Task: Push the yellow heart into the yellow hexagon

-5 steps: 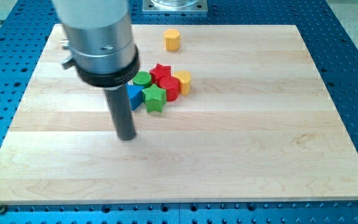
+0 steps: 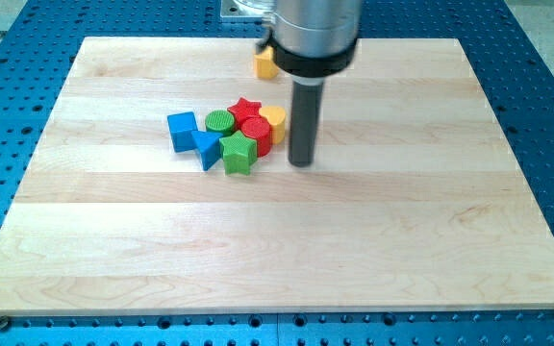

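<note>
Right now my tip [image 2: 301, 161] sits on the pale wooden bench [image 2: 402, 240], just to the view's right of the block cluster. No gripper on this rig, only the straight dark rod, so nothing is grasped or clenched.

The yellow heart block [image 2: 275, 118] is at the cluster's right edge, up and left of my tip, not hidden behind the rod. It touches the red cylinder block [image 2: 259, 134] and sits beside the red star block [image 2: 247, 110]. The yellow hexagon block [image 2: 264, 64] is apart from the cluster toward the view's top, half covered by the arm housing.

Key relation: hexagon lies almost straight up-view from the heart, slightly left. My read: the tip needs to get under the heart's bottom side, then push up-view.

Rest of cluster: green cylinder block [image 2: 220, 121], green star block [image 2: 239, 152], blue triangle block [image 2: 206, 149], blue cube block [image 2: 183, 130]. No containers on the bench.
</note>
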